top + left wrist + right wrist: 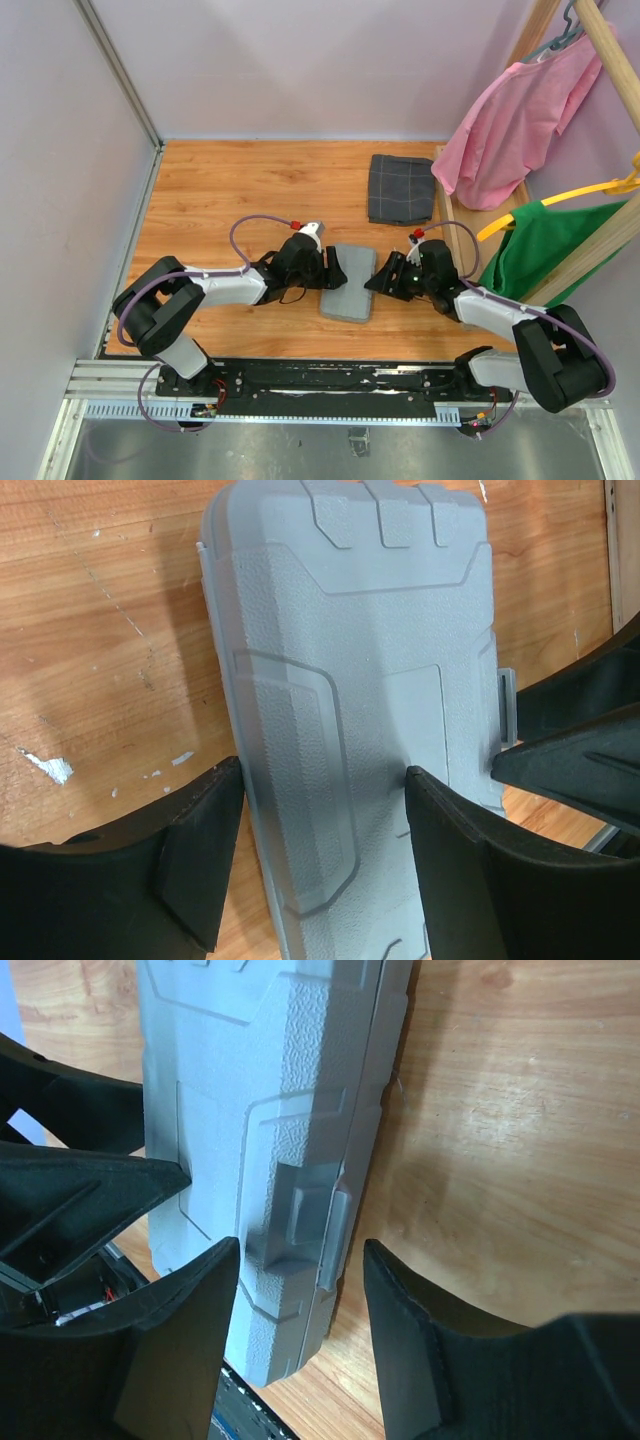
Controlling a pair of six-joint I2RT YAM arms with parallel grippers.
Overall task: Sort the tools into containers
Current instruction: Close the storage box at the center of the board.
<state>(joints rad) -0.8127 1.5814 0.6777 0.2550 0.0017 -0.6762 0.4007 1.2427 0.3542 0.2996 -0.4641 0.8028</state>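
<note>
grey tool case lies flat and closed on the wooden table, near the front edge and about mid-width, its long side running roughly from 12 to 6 o'clock with a slight tilt. its ribbed lid faces up.

from where i stand, the left gripper comes in at the case's 9 o'clock side. its jaws are apart: in the wrist view one finger sits at the case's long edge, seemingly touching it, and the other reaches over the lid. it clamps the case at that edge.

the right gripper comes in from 3 o'clock. its jaws are apart too, one finger over the lid, the other out over bare wood, with the small latch on the case's side sitting in the gap between them. i can't tell whether either finger presses on the plastic.

a folded dark checked cloth rests at about 1 o'clock from the case, well apart from it. beyond that, at the table's right side, a pink garment and a green one hang from a wooden rack.
</note>
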